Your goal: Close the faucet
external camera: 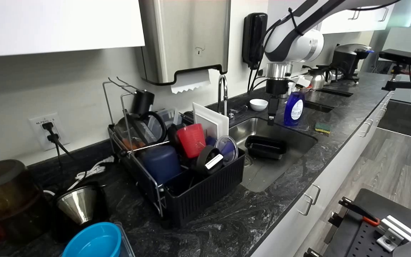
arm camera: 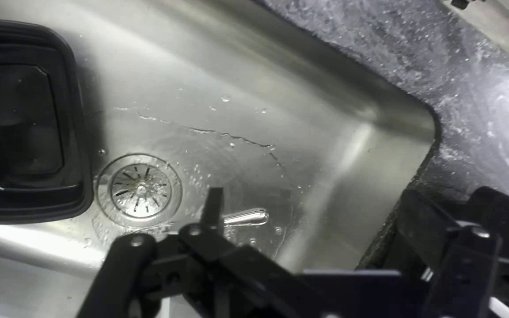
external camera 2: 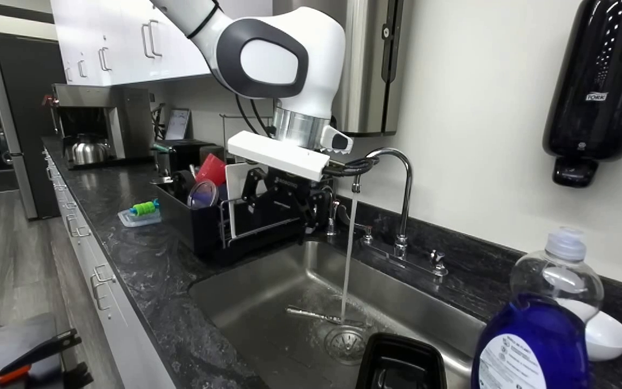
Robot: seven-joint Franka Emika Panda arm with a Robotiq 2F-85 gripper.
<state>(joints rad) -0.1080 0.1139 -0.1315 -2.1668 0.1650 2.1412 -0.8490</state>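
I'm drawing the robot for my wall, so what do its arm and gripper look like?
The arm is smooth, rounded and white, with a dark grey oval band around a white middle. Next come a shiny silver cylinder and a long white bar. Black cables loop beside it. The gripper is black, with angular, jointed fingers and small pale lettering.

A kitchen, seemingly a workplace one: in an exterior view, sink (external camera 2: 259,294) at lower center, cabinets (external camera 2: 126,43) and coffee maker (external camera 2: 132,121) upper left, soap dispenser (external camera 2: 598,89) upper right; in an exterior view, dish rack (external camera: 205,191) at center, towel dispenser (external camera: 193,35) at top.
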